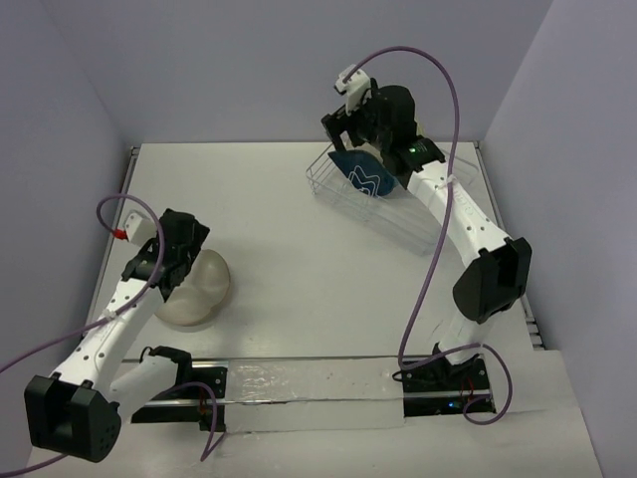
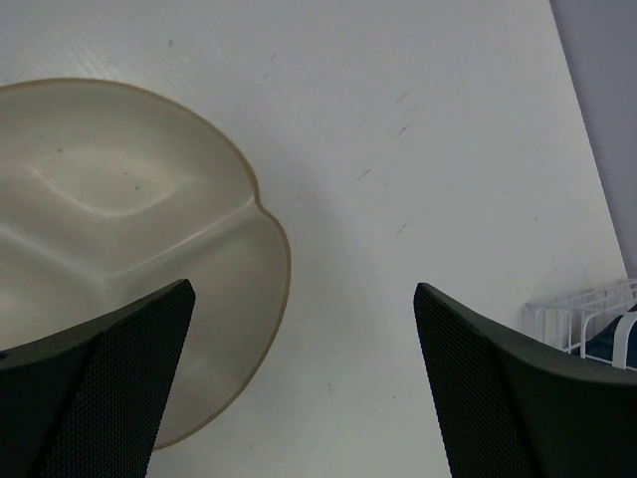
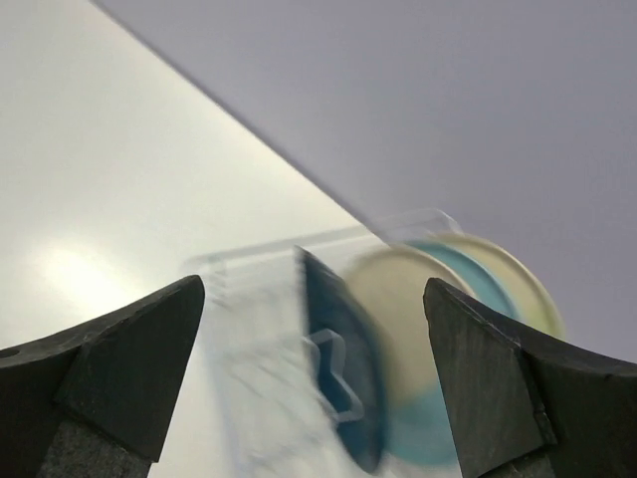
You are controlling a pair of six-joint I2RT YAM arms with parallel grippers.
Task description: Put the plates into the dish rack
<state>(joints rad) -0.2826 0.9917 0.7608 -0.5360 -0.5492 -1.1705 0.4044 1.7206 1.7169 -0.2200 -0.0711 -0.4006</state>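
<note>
Left gripper [image 2: 304, 289] wide open above divided plate [image 2: 109, 229], right gripper [image 3: 314, 282] open, empty

the divided plate [image 2: 109, 199] is plain cream with a tan rim. the leaf dish [image 1: 363, 176] is dark blue with a white outline mark. the rack [image 2: 572, 319] is white wire. a blurred round plate [image 3: 408, 299] shows cream and pale blue. the tabletop [image 1: 299, 249] is white.

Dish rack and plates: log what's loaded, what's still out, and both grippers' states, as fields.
dish rack: far right of table
loaded: dark blue dish standing on edge; at least one round plate behind it, blurred
unloaded: divided plate, flat on table
left gripper: open, empty, above divided plate's rim
right gripper: open, empty, above rack
</note>
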